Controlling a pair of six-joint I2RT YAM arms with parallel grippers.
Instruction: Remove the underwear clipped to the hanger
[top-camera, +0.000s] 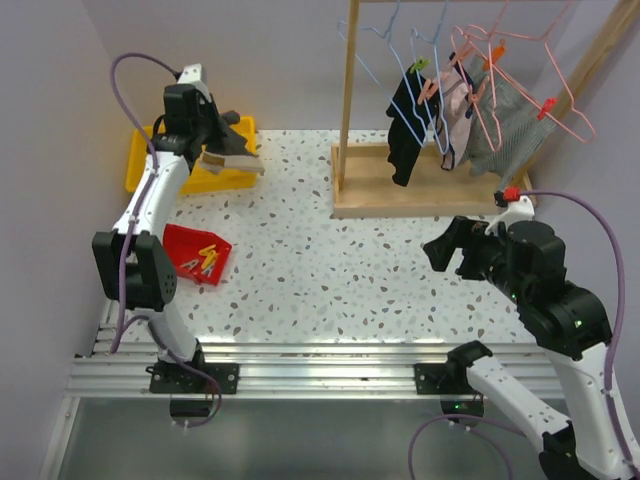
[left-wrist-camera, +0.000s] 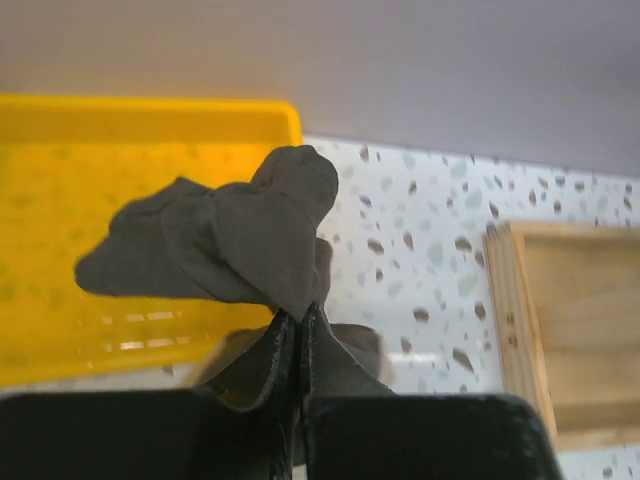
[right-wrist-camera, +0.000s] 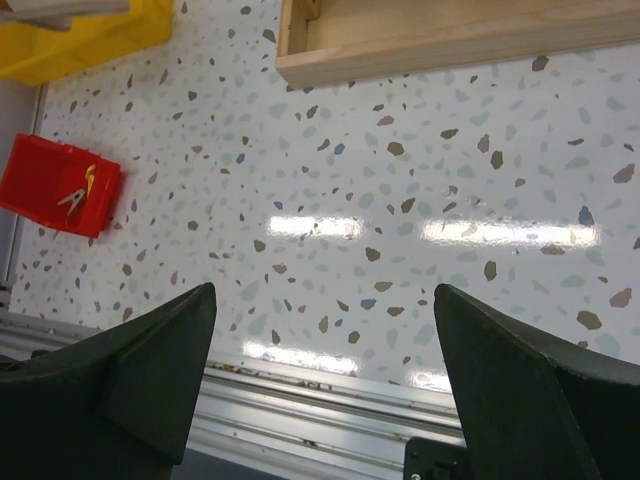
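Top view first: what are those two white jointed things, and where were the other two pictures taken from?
They are two robot arms bolted to a speckled table, filmed from above. The other pictures come from small cameras on each wrist, looking past the fingers. The left gripper is shut on a dark grey piece of underwear, by a yellow bin. The right gripper is open and empty. Also there: a red tray of clips, and a wooden rack with more clothes hanging from it.
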